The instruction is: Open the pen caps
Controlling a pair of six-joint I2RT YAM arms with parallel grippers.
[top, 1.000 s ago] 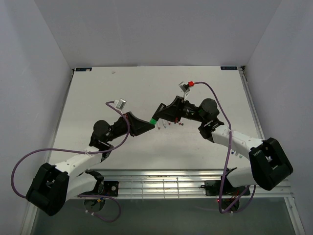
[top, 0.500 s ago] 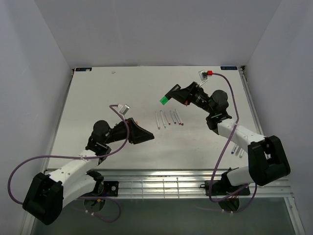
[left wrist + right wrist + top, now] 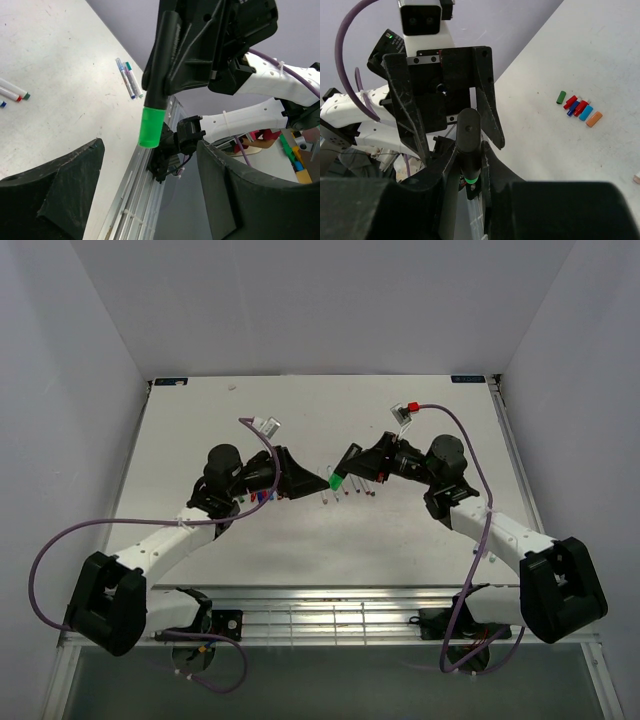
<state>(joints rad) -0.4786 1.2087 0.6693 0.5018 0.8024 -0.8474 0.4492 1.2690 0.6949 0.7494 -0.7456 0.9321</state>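
Soft, even white light fills the scene, so the table reads bright and flat, with only faint, fuzzy shadows beneath the left arm. The overhead view is sharp, its walls splaying outward toward the corners. In both wrist views the near fingers are dark, underlit and blurred, while the marker and far tabletop look crisp.

Top view overhead, far; wrist views close, facing each other, sharing green-capped marker.
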